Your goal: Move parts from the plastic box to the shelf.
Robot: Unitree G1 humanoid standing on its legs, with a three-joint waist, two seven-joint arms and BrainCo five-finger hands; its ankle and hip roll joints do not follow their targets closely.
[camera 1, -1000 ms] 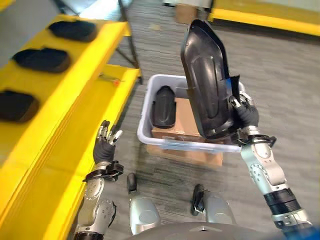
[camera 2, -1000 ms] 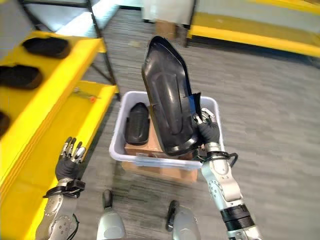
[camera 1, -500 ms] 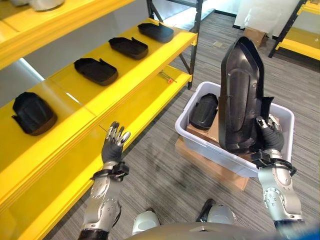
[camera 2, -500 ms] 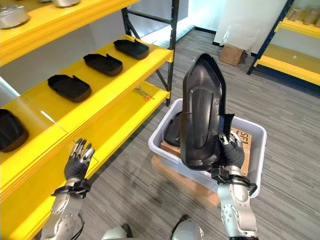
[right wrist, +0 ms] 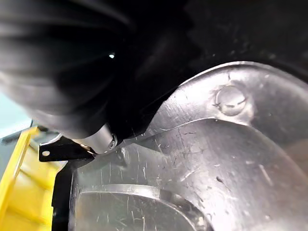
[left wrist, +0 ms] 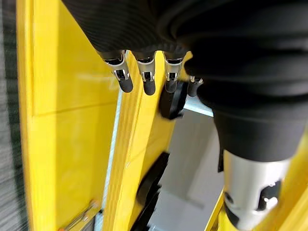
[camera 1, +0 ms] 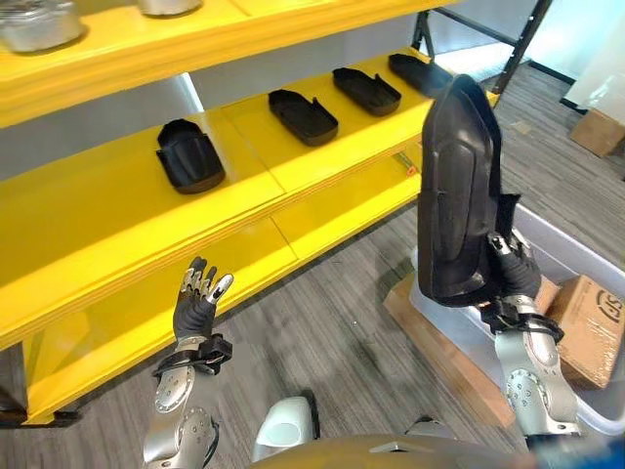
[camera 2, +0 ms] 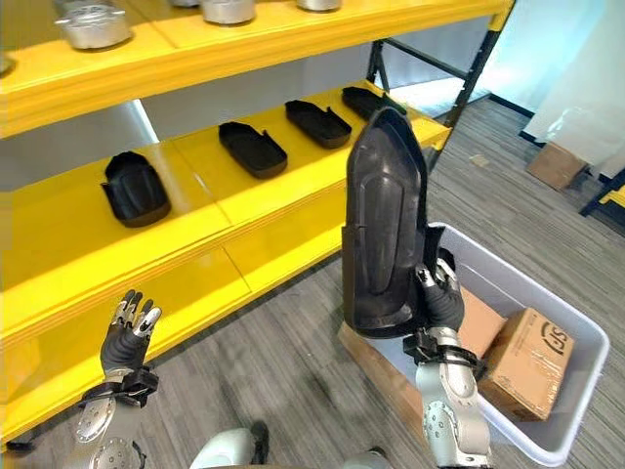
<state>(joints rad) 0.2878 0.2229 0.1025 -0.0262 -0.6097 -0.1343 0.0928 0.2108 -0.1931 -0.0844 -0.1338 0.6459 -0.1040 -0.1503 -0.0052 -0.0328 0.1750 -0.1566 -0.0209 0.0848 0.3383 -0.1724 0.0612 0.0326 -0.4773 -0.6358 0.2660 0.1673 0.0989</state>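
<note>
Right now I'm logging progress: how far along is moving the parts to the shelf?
Four black parts already lie on the yellow shelf. The right hand holds a large black part upright above the grey plastic box, not yet shelved. The left hand hangs open and empty near the shelf. A cardboard box sits in the plastic box.

Large black moulded plastic part (camera 2: 381,230): semi-gloss outer face; inner face (right wrist: 202,159) shows shiny and finely scratched. Yellow painted metal shelf (camera 1: 127,210): smooth, glossy. Pale grey plastic box (camera 2: 547,337): smooth, slightly translucent. Brown cardboard carton (camera 2: 527,362): matt. Grey wood-grain floor (camera 1: 332,322): matt.
</note>
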